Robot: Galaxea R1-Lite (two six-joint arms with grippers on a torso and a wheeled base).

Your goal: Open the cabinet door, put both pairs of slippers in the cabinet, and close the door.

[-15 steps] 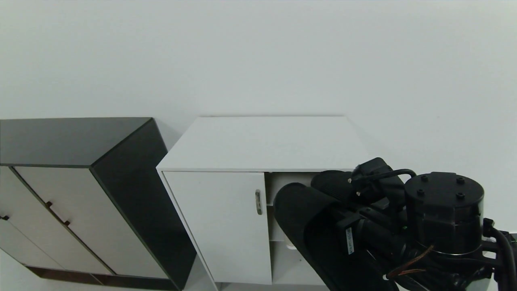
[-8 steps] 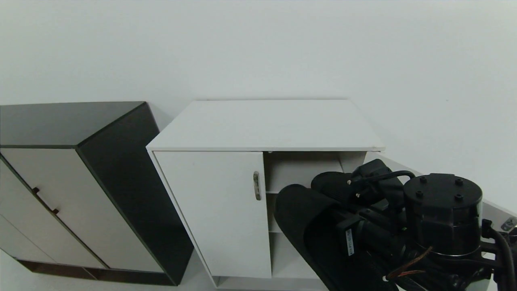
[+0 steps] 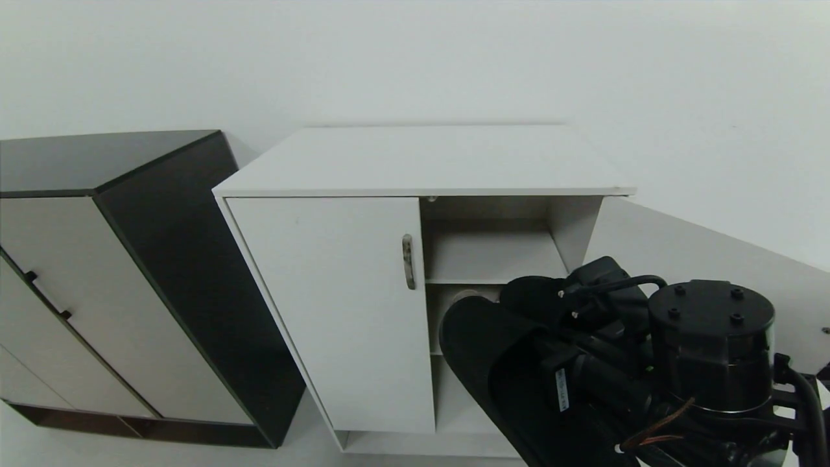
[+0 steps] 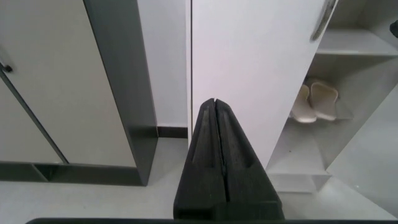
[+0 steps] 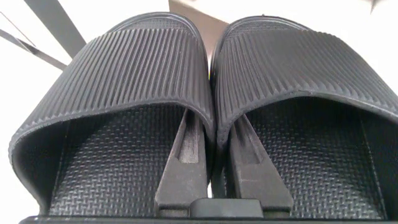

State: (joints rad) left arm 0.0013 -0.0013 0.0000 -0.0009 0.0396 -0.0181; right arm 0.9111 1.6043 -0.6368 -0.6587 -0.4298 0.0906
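Head camera shifted — cabinet (image 3: 421, 162) now higher; left wrist view adds two white slippers (image 4: 316, 102) shelved inside. Left gripper (image 4: 215, 106) closed, empty; right gripper (image 5: 212, 137) clamps two black slippers (image 5: 143, 81).

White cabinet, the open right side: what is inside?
A pair of white slippers lies inside, below the top shelf. The half behind the shut door is hidden, and the black slippers in the right gripper cover the lower part in the head view.

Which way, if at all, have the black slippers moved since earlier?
Yes, downward: the slippers were level with the cabinet top, now level with its upper shelf; the camera moved too.
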